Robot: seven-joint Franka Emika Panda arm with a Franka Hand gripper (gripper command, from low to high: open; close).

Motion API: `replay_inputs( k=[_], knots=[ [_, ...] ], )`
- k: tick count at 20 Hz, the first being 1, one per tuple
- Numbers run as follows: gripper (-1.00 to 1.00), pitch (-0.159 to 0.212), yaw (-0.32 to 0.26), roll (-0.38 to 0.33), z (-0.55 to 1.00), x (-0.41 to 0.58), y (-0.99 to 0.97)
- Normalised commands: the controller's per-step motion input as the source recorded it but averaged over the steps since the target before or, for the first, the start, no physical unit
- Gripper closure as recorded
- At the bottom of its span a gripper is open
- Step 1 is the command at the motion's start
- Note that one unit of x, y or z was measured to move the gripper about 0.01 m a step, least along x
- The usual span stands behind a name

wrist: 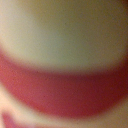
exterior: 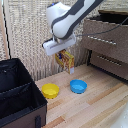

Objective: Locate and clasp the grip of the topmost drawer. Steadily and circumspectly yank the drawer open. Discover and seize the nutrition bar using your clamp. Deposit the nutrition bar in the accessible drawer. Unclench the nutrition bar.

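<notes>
One nutrition bar (exterior: 66,61) hangs between the clamp's (exterior: 63,53) fingers.

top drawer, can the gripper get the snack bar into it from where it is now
Probably yes. The top drawer already looks pulled out, and the gripper holds the snack bar in the air, clear of the two bowls. The bar shows between the fingers. The wrist view is too blurred to confirm the grip.
</notes>
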Motion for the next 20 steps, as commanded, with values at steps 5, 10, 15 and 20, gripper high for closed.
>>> replay_inputs(
  k=[5, 10, 15, 20],
  knots=[
    [1.00, 0.091, -0.098, -0.004, 1.00, 0.356, 0.19],
    [1.00, 0.070, -0.145, -0.003, 1.00, 0.373, 0.05],
    [1.00, 0.089, -0.180, -0.006, 1.00, 0.368, -0.06],
    [1.00, 0.098, -0.155, -0.021, 1.00, 0.527, -0.15]
  ],
)
